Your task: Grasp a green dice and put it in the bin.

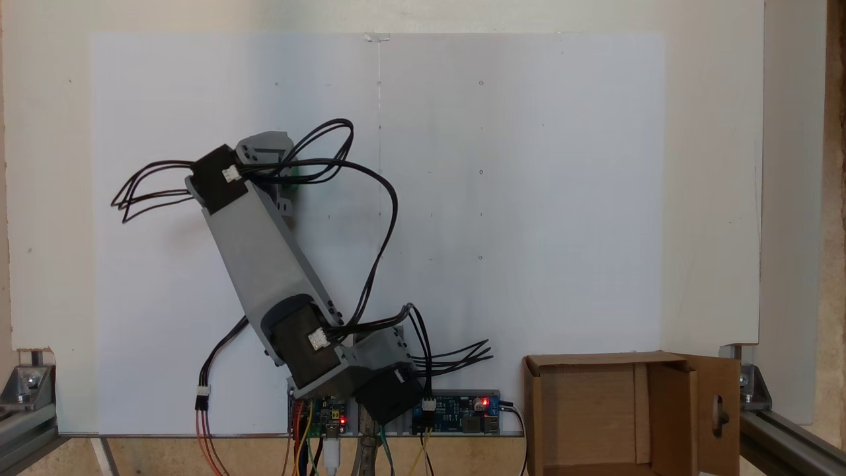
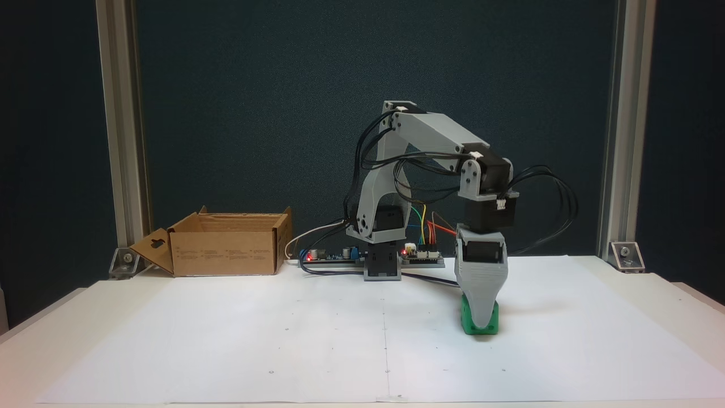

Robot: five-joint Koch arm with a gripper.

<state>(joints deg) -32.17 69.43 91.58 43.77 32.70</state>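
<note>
One table [image 2: 170,340] covered in white paper carries everything in both fixed views. At its edge, well apart from the arm, sits the bin [image 2: 226,249], an open brown cardboard box with a handle hole in one flap. Reaching down from its base, the grey Koch arm [image 2: 430,136] sets its gripper [image 2: 480,324] over the green dice [image 2: 468,325], which rests on the paper. One jaw covers the dice's front; whether the jaws pinch it cannot be told.
</note>
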